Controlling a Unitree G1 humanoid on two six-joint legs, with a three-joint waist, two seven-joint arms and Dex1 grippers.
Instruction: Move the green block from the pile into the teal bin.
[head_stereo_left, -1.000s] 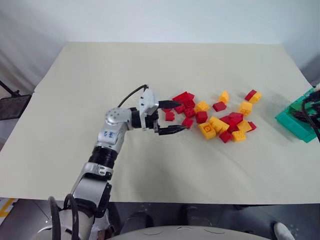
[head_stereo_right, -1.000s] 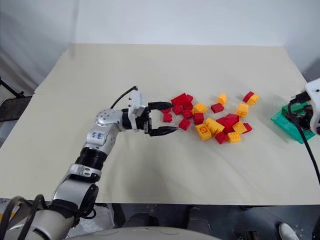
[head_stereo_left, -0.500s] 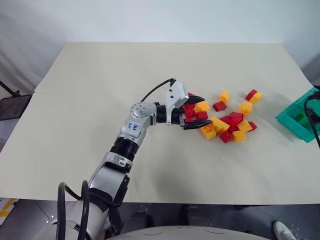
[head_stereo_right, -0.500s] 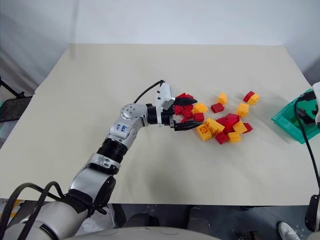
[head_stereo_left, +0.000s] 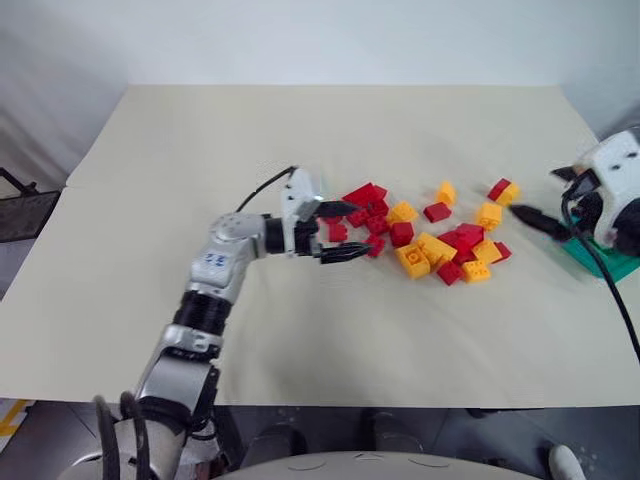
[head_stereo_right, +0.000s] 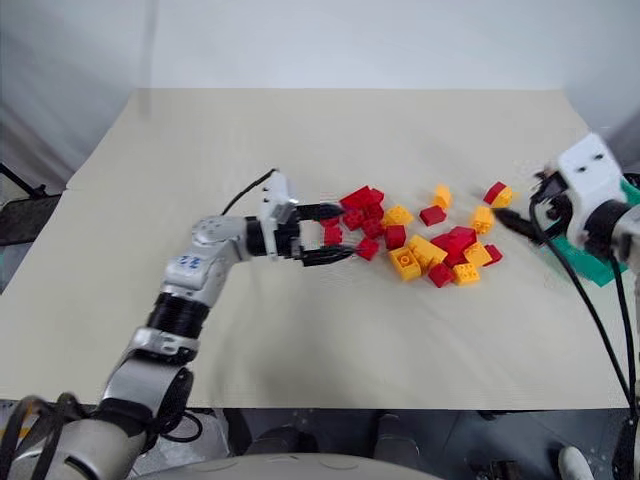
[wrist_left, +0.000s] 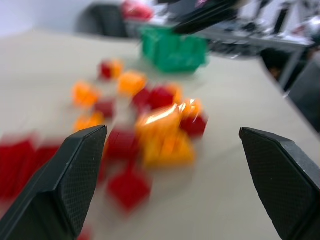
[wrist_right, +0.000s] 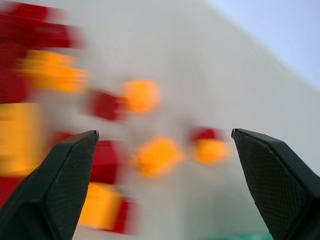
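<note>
A broad table (head_stereo_left: 200, 160) with a matte cream top and straight edges carried the whole scene, its near and left stretches bare. At its right edge stood the teal bin (head_stereo_left: 610, 262), a straight-walled plastic box largely covered by the right arm; in the left wrist view it appeared as a green box (wrist_left: 172, 50) beyond the bricks. The green block could not be made out in any view. The pile (head_stereo_left: 430, 235), a loose scatter of small glossy studded bricks in red and yellow-orange, lay right of the table's centre, with a few strays set apart toward the bin. The left gripper (head_stereo_left: 340, 232), two black textured fingers on a white wrist, pointed level at the pile's left fringe, its jaws spread and empty, red bricks lying just beside them. The right gripper (head_stereo_left: 545, 205), hovering at the pile's right side in front of the bin, likewise stood wide apart with nothing between its fingers (wrist_right: 60, 175). Open table remained between the two grippers only across the pile itself.
</note>
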